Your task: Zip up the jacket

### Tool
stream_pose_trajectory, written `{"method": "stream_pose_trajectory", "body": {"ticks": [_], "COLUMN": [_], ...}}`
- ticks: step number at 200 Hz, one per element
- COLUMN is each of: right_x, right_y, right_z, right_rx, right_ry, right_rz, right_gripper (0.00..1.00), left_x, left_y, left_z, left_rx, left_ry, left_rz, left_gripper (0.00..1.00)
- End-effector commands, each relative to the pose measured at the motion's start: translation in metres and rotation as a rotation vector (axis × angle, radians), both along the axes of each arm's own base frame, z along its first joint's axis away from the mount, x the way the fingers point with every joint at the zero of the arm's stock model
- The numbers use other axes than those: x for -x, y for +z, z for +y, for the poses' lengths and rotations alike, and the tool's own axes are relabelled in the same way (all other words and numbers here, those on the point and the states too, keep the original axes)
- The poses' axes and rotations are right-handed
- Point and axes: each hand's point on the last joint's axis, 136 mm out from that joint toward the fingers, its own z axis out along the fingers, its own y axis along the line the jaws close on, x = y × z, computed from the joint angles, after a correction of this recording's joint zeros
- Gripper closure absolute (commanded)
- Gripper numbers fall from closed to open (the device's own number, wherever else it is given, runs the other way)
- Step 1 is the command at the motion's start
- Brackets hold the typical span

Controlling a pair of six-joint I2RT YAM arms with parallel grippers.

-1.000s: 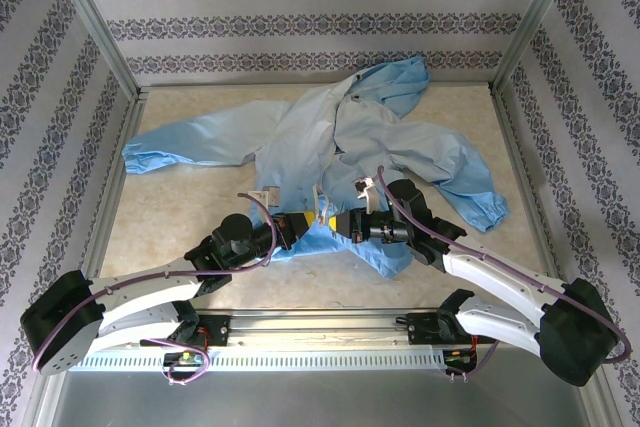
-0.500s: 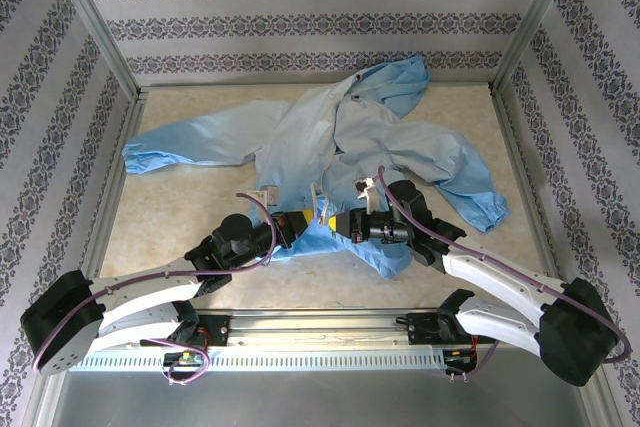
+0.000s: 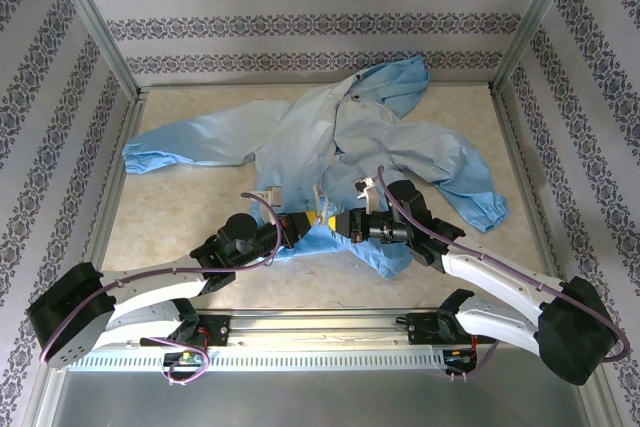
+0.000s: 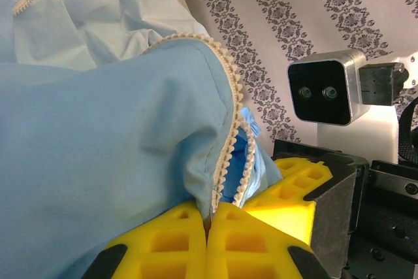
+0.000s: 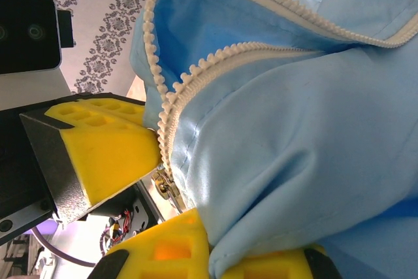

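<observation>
The light-blue jacket [image 3: 340, 132] lies spread over the table, sleeves out to both sides and its front open. My two grippers meet at its near hem. In the left wrist view my left gripper [image 4: 209, 219] is shut on the jacket's edge right at the pale zipper teeth [image 4: 226, 151], which part above the fingers. My right gripper [image 5: 213, 254] is shut on a fold of the jacket's hem, with the small metal zipper slider [image 5: 167, 187] hanging just to its left. From above, the left gripper [image 3: 308, 219] and the right gripper [image 3: 336, 223] nearly touch.
Patterned walls and metal frame posts [image 3: 92, 22] box in the table on three sides. One sleeve reaches the left side [image 3: 150, 155], the other cuff lies at the right [image 3: 488, 209]. Bare tabletop [image 3: 170, 212] lies at the near left.
The left arm has edged slightly right and forward, its gripper hardly moving. The jacket and the right arm look unchanged.
</observation>
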Motion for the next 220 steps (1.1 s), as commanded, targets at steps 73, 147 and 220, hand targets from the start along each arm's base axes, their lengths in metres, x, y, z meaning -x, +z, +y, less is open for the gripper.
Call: {"method": "stream_pose_trajectory", "body": {"ticks": [73, 147, 220], "right_x": [-0.003, -0.003, -0.004], "right_y": [0.006, 0.008, 0.016], "right_z": [0.001, 0.000, 0.003], "right_rx": [-0.033, -0.037, -0.061], "right_ry": [-0.004, -0.007, -0.008], "right_rz": [-0.024, -0.026, -0.023], "right_gripper": [1.00, 1.00, 1.00], "left_x": [-0.001, -0.001, 0.001], "left_y": [0.020, 0.016, 0.010], "left_z": [0.004, 0.002, 0.004], "left_rx": [0.052, 0.056, 0.053], "left_ry": [0.011, 0.003, 0.003], "left_rz": [-0.040, -0.032, -0.022], "left_gripper": [1.00, 1.00, 1.00]}}
